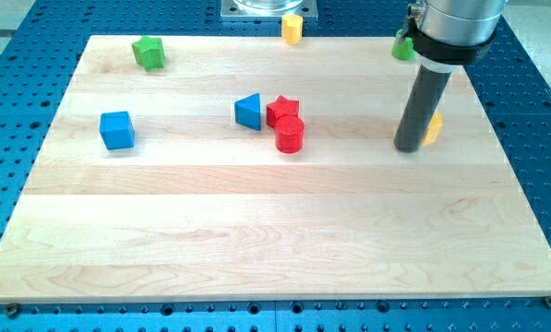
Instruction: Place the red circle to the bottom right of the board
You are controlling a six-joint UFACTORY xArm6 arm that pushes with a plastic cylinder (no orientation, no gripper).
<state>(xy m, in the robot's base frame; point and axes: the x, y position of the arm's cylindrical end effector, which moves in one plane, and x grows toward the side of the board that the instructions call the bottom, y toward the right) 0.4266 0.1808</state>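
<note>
The red circle is a short red cylinder near the board's middle, slightly toward the view's top. It touches a red star just above it. A blue triangle sits to the star's left. My tip rests on the board to the view's right of the red circle, well apart from it. A yellow block sits right beside the tip, partly hidden behind the rod.
A blue cube lies at the view's left. A green star is at the top left. A yellow block sits at the top edge. A green block shows beside the rod's upper part. The wooden board lies on a blue perforated table.
</note>
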